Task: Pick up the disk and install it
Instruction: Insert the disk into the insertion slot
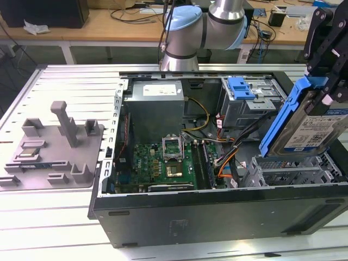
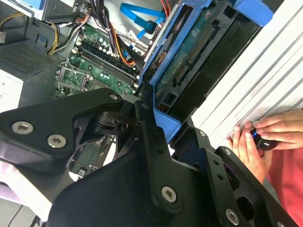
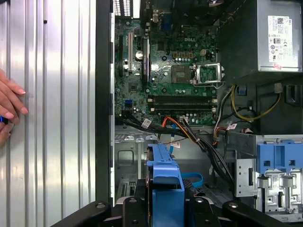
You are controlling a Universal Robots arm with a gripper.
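Though edge-on in first wrist view, disk (image 1: 311, 132) broadside in exterior view.

Slotted metal table (image 1: 49, 225) with open computer case (image 1: 217, 215) and grey fixture plate (image 1: 60, 159).

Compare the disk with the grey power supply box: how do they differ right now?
The disk hangs tilted in the gripper above the open case; the power supply box sits flat inside it. The disk is thin with blue side rails; the power supply box is bulky and plain grey. Both are metal with white labels.
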